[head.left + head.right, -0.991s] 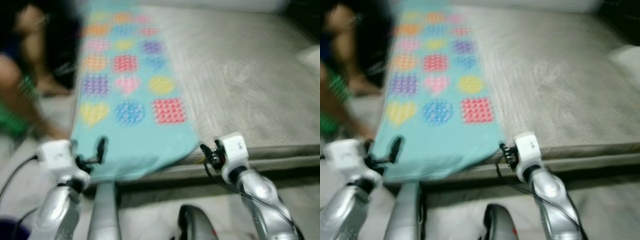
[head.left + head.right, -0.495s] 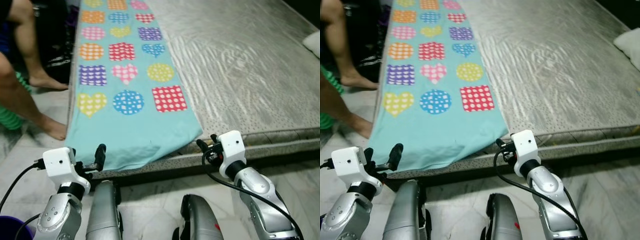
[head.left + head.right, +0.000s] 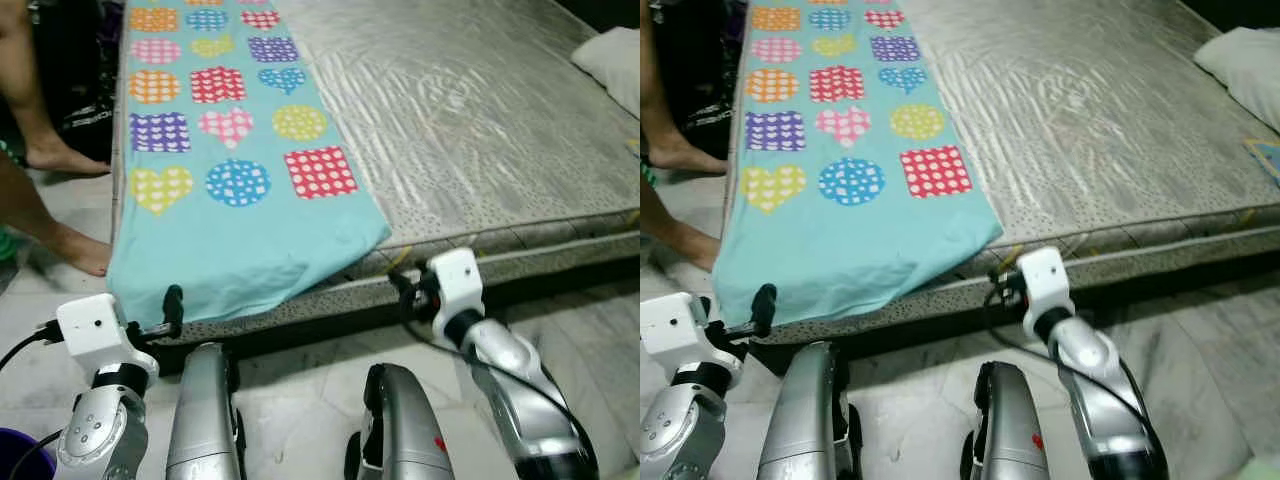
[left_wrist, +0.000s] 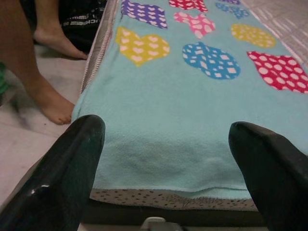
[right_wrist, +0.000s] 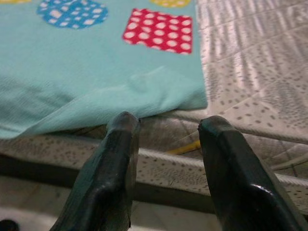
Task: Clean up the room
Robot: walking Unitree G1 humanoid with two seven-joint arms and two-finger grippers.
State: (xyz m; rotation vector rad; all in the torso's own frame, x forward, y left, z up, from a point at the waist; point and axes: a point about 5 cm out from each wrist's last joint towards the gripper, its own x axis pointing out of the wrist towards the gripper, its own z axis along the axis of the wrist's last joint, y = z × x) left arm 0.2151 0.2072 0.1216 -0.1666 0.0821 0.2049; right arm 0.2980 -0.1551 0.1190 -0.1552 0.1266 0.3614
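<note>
A teal blanket point(image 3: 230, 150) printed with coloured hearts, circles and squares lies along the left side of a grey mattress point(image 3: 480, 130). Its near edge hangs slightly over the mattress front. My left gripper point(image 4: 166, 139) is open wide, just in front of the blanket's near left corner, with neither black finger point(image 3: 173, 300) touching the hem. The right gripper point(image 5: 168, 127) is open too. It sits low at the mattress front point(image 3: 405, 290), right under the blanket's near right corner point(image 5: 192, 96). Neither holds anything.
A person's bare legs and feet point(image 3: 40, 190) stand on the tiled floor left of the mattress, beside a dark bag point(image 3: 85, 110). A white pillow point(image 3: 610, 55) lies at the far right of the mattress. A purple rim point(image 3: 15, 455) shows at my lower left.
The blurred view has steadied and the camera has shifted, bringing more of the pillow into sight. Both grippers stay open at the mattress front, near the blanket's corners.
</note>
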